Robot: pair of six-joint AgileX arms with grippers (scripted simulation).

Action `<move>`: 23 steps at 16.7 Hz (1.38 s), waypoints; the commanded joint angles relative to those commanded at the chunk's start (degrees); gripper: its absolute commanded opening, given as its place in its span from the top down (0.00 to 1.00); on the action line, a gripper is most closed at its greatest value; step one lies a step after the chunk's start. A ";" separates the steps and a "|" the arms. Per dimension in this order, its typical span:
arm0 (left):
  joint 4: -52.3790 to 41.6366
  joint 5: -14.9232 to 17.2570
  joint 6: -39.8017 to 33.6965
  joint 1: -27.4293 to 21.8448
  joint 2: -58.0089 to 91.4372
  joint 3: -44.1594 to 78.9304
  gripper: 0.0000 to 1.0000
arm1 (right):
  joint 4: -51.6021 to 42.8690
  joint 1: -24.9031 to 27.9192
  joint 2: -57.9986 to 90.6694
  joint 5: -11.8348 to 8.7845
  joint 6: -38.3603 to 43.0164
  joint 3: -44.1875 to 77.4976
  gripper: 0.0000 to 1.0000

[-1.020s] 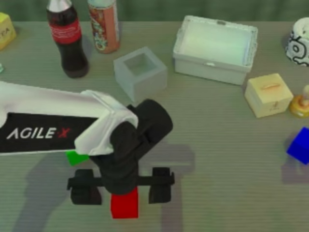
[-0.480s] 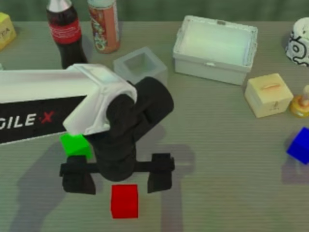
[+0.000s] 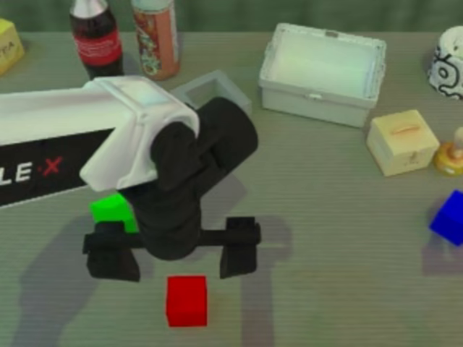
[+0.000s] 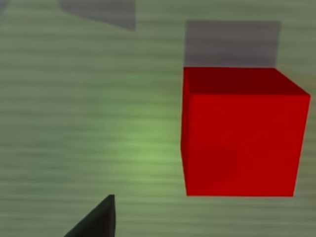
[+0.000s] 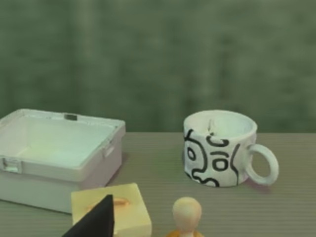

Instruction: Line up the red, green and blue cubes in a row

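Green cube [image 3: 111, 210] on surface at left, partly under left arm. Left gripper [image 3: 173, 249] fingers spread apart, holding nothing, above red cube [image 3: 187, 301] near front edge. Blue cube [image 3: 448, 218] at far right edge.

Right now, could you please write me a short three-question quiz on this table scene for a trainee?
1. True or false: the left gripper is holding the red cube.
2. Which cube lies nearest the top view's right edge? A) the green cube B) the red cube C) the blue cube
3. Fill in: the left gripper's fingers stand ____.

Key
1. False: the red cube sits free on the table, in front of the gripper.
2. C.
3. Open.
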 joint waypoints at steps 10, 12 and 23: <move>-1.79 0.34 29.86 8.31 6.42 6.11 0.00 | 0.00 0.00 0.00 0.00 0.00 0.00 0.00; -2.34 0.63 40.82 11.35 8.20 7.25 0.00 | 0.00 0.00 0.00 0.00 0.00 0.00 0.00; -1.79 1.09 89.26 26.11 12.21 12.21 0.00 | 0.00 0.00 0.00 0.00 0.00 0.00 0.00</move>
